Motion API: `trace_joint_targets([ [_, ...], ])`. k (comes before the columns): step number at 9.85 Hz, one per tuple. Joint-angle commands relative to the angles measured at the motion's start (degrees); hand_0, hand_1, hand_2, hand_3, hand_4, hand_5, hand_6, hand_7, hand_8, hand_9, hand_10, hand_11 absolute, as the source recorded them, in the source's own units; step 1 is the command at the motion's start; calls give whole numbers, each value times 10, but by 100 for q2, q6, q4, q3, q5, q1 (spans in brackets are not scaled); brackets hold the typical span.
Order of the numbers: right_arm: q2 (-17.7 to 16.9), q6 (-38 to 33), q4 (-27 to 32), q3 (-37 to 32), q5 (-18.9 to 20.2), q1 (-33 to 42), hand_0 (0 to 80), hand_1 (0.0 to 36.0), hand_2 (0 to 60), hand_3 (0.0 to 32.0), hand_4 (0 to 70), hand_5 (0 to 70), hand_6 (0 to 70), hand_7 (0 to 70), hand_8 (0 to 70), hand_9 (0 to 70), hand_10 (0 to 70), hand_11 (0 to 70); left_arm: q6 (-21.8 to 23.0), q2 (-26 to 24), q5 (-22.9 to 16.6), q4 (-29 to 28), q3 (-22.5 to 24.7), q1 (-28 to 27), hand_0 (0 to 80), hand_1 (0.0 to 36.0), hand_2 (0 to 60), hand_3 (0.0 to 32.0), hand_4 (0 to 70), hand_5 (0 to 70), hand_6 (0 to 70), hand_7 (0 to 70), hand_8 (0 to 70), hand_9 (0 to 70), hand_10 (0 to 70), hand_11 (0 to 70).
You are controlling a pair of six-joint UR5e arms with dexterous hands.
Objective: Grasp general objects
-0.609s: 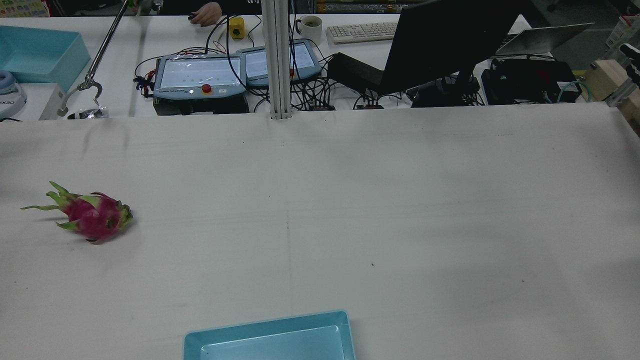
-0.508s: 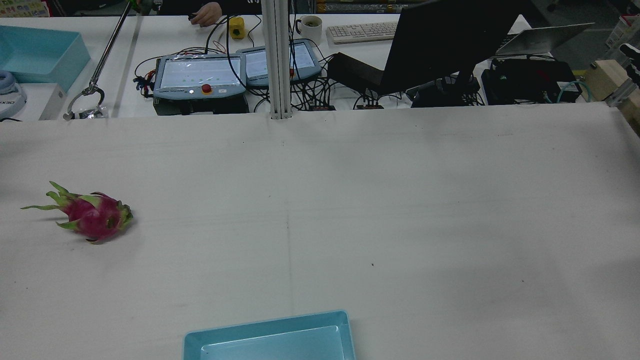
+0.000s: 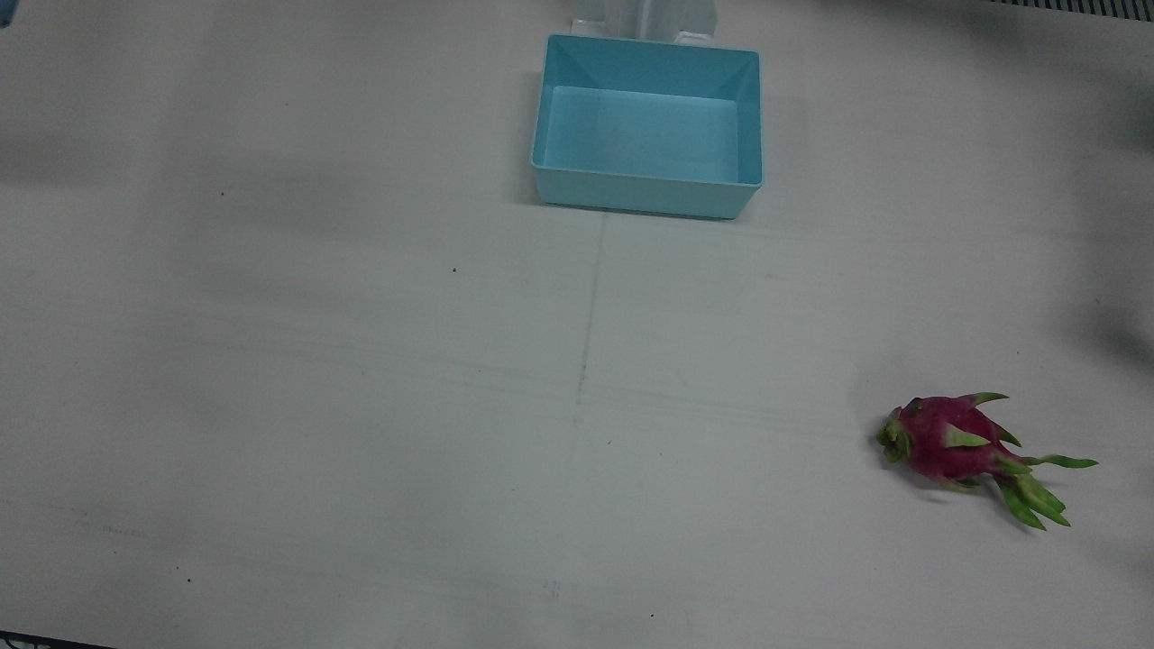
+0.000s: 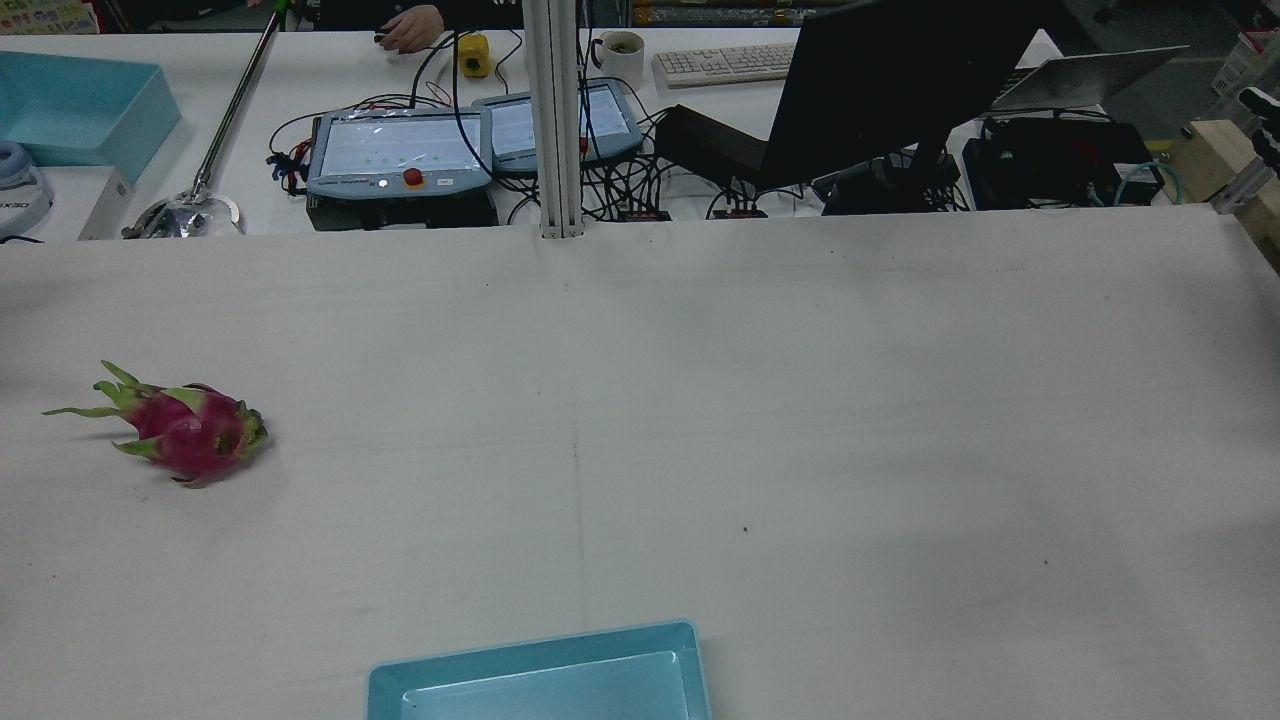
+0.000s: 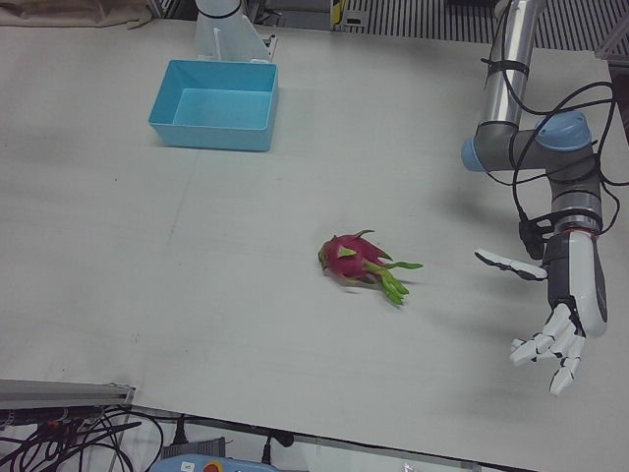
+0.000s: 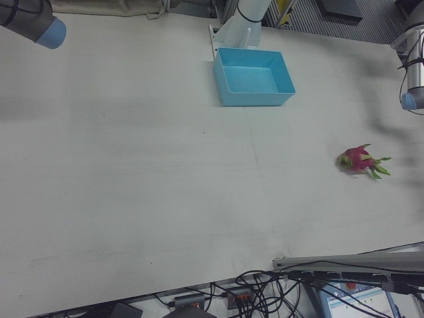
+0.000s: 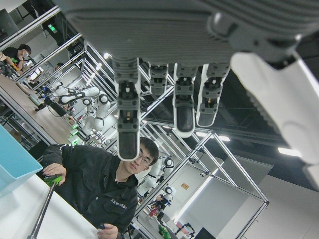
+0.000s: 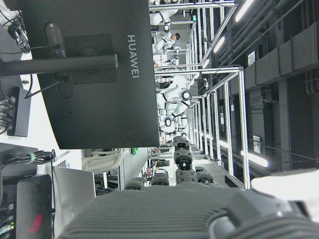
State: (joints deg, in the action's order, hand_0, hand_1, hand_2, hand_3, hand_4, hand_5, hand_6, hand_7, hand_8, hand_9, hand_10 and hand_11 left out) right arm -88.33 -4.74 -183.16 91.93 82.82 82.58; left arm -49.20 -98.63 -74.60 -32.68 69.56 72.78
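Left robot hand [image 5: 562, 329] fingers spread, empty, well apart from dragon fruit [image 5: 356, 262]

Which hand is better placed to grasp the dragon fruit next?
The left hand: it hangs open near the dragon fruit, on the left half. The right hand is not seen over the table.

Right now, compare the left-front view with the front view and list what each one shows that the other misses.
Only the left-front view shows the left hand, open and empty, hanging off to the side of the dragon fruit, with its arm above and cables along the table's near edge. The front view shows neither arm nor hand; the only thing it adds is a long bare stretch of table on the fruit's far side. Both show the dragon fruit lying on the white table and the empty blue bin near the pedestal.
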Motion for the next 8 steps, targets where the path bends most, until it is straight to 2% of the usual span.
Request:
trace_joint_targets([
  [1, 0, 0, -9, 0, -3, 4, 0, 0, 0, 0, 0, 0, 0, 0, 0, 0, 0, 0, -46, 20, -11, -45, 75, -1, 461, 38, 0, 0, 206, 176, 260, 538, 64, 149, 122, 184],
  [3, 0, 0, -17, 0, -3, -5, 0, 0, 0, 0, 0, 0, 0, 0, 0, 0, 0, 0, 6, 37, -37, 69, 171, 8, 467, 52, 0, 0, 220, 196, 256, 533, 50, 129, 98, 151],
  [5, 0, 0, -9, 9, -3, 4, 0, 0, 0, 0, 0, 0, 0, 0, 0, 0, 0, 0, -81, 37, -55, 490, 532, -27, 474, 67, 0, 0, 212, 198, 233, 514, 36, 94, 75, 119],
  [8, 0, 0, -9, 0, -3, 4, 0, 0, 0, 0, 0, 0, 0, 0, 0, 0, 0, 0, -134, 238, -64, 509, 655, -299, 482, 88, 0, 0, 213, 192, 219, 486, 33, 83, 60, 98],
])
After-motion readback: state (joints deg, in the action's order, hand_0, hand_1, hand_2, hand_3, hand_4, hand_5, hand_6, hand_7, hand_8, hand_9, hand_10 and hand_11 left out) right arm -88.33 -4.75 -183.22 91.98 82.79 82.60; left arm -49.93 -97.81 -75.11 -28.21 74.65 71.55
